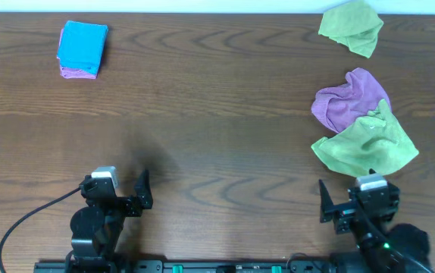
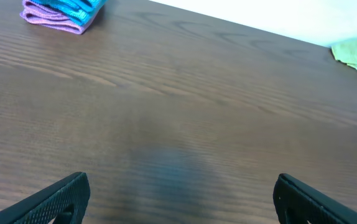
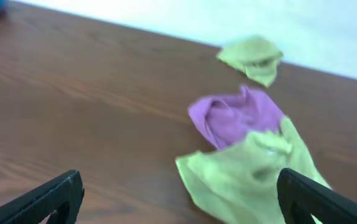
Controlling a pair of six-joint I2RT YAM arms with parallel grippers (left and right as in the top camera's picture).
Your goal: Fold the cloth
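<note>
Cloth [image 1: 83, 42] lies folded at the far left of the table [image 1: 217, 114], stacked on a folded purple cloth [image 1: 76, 73]. At the right, a near green cloth [image 1: 365, 144] overlaps a purple heap [image 1: 346, 98], with a far green cloth [image 1: 352, 27] behind them. The left gripper [image 1: 116, 189] and right gripper [image 1: 359, 199] sit at the near edge. Left wrist: jaws wide apart, empty, cloth far ahead to the left. Right wrist: jaws wide apart, empty, near green cloth just ahead.
</note>
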